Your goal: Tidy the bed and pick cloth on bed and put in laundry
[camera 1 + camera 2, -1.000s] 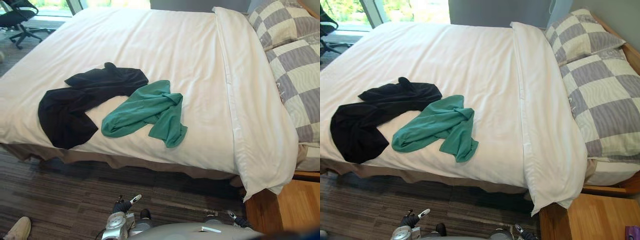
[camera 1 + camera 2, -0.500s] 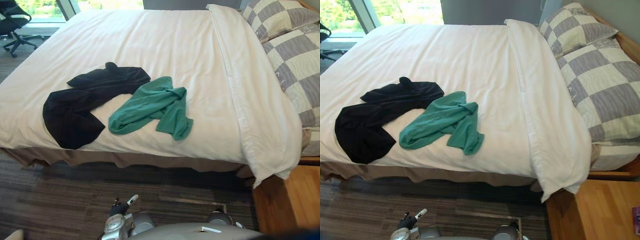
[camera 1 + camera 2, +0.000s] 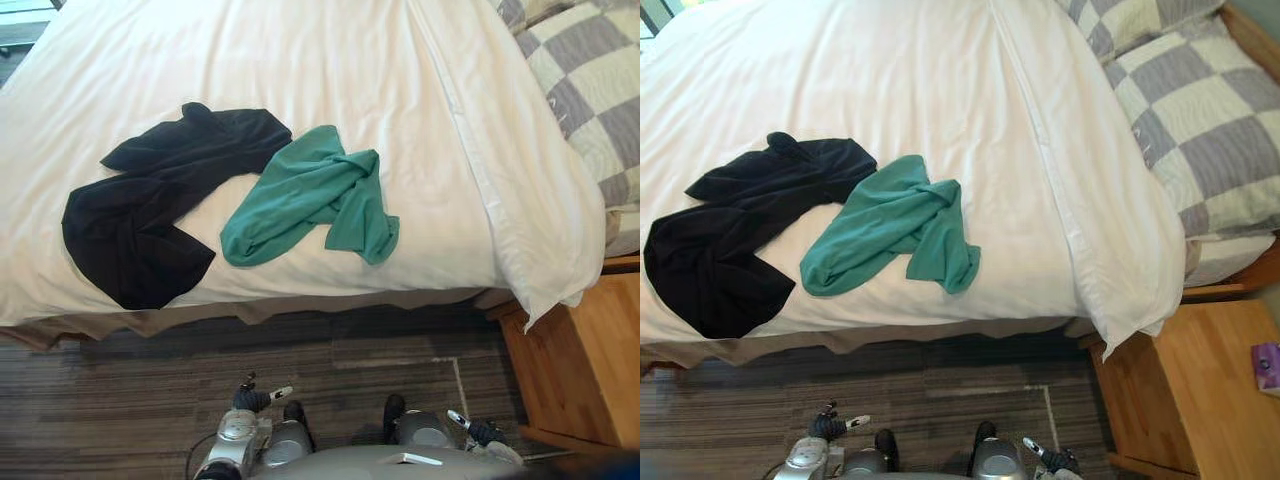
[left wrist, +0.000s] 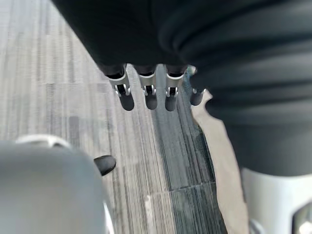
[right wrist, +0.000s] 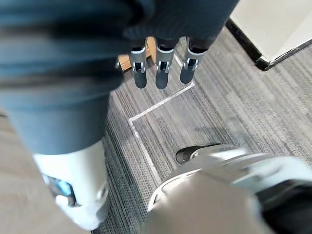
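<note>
Left eye view looks down on a wide bed under a smooth white duvet [image 3: 350,60], with a tan skirt running along its near edge. Grey striped carpet [image 3: 120,390] covers the floor in front, crossed by a thin white line [image 3: 457,380].

On the near left part of the duvet lies a crumpled black cloth garment [image 3: 150,210], its lower lobe close to the bed's edge. Just to its right, touching its upper end, is a rumpled teal-green cloth garment [image 3: 310,195], which also lies flat on the duvet. Further right the duvet's turned-back band runs across the bed and hangs over the near corner. Past it lie grey-and-cream checked pillows [image 3: 590,90]. Right of the bed stands a light wooden bedside table [image 3: 590,360] with a small purple thing [image 3: 1267,365] on top.

Both cloths lie on the bed, in neither hand. The left hand [image 4: 146,90] hangs over the carpet with straight, relaxed fingers, holding nothing. The right hand [image 5: 162,73] hangs likewise, fingers straight and empty.
</note>
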Available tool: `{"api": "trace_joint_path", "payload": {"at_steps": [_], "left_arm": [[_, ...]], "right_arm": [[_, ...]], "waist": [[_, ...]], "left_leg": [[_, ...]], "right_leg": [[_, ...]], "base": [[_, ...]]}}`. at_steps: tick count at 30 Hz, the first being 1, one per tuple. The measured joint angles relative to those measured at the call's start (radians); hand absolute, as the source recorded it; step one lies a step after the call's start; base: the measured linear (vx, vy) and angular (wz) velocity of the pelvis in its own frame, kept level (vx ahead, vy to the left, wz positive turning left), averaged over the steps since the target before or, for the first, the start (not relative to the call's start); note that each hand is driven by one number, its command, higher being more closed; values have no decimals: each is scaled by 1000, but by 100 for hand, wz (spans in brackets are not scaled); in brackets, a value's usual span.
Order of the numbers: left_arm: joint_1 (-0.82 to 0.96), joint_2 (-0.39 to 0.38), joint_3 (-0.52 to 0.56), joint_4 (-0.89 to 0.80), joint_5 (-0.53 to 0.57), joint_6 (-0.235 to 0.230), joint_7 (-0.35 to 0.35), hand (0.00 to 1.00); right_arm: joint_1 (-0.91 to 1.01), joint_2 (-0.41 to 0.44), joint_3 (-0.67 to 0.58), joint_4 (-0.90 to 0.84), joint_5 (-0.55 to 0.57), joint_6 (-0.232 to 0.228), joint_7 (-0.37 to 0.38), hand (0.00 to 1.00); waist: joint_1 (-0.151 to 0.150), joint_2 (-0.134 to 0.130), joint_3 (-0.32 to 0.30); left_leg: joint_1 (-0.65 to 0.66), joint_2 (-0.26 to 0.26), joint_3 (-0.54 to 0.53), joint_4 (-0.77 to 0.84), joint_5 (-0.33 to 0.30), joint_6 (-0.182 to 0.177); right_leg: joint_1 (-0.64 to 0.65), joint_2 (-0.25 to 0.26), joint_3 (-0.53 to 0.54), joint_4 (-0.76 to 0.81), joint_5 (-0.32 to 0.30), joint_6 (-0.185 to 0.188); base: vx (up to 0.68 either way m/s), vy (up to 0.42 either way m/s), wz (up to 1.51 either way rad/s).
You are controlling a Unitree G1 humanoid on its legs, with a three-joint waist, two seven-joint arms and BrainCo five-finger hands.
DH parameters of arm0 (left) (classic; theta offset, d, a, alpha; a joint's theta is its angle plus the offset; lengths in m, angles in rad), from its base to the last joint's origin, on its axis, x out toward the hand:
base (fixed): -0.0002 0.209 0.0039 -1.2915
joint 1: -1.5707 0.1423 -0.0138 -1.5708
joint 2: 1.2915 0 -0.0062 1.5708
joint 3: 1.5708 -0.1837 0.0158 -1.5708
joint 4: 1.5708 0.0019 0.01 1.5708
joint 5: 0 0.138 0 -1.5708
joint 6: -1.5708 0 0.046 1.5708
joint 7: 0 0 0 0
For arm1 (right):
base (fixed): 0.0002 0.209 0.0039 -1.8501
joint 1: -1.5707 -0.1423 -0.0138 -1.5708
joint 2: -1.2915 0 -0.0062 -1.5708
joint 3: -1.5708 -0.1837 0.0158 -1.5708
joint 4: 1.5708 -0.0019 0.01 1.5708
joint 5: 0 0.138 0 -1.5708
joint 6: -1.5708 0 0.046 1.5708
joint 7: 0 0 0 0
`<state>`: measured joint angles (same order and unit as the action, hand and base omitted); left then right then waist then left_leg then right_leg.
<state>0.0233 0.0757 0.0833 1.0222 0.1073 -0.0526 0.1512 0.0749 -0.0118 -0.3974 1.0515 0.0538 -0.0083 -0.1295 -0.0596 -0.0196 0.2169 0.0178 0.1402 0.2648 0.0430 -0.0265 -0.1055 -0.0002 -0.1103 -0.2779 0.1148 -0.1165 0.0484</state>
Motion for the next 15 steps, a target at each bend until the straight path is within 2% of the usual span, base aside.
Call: {"api": "trace_joint_path", "payload": {"at_steps": [7, 10, 12, 15], "left_arm": [[3, -9, 7, 0, -9, -2, 2, 0], [4, -18, 40, -2, -12, -4, 8, 0], [3, -20, 44, -22, -52, -8, 9, 0], [4, -21, 45, -23, -82, -12, 9, 0]], "right_arm": [[-2, 0, 25, -3, -5, 0, -2, 0], [-6, -8, 44, -4, -24, 0, -2, 0], [-28, -32, 65, -3, -38, 0, -1, 0], [-31, -37, 52, -3, -41, 1, -1, 0]], "waist": [[15, -5, 2], [19, -3, 6], [13, 2, 33], [14, 12, 40]], "left_leg": [[52, 1, 0, -96, 50, 7], [35, -15, -1, -67, 44, 6], [-13, -29, 6, 33, 22, 1], [-35, -41, 43, 65, 26, 7]], "right_leg": [[12, 17, 3, -12, 7, -9], [10, -6, 1, -5, 6, 0], [8, -53, -17, 26, -2, 14], [11, -88, -41, 42, -11, 27]], "base": [[-51, -27, -2], [-13, 59, 7], [-35, 109, 29], [-32, 94, 28]]}}
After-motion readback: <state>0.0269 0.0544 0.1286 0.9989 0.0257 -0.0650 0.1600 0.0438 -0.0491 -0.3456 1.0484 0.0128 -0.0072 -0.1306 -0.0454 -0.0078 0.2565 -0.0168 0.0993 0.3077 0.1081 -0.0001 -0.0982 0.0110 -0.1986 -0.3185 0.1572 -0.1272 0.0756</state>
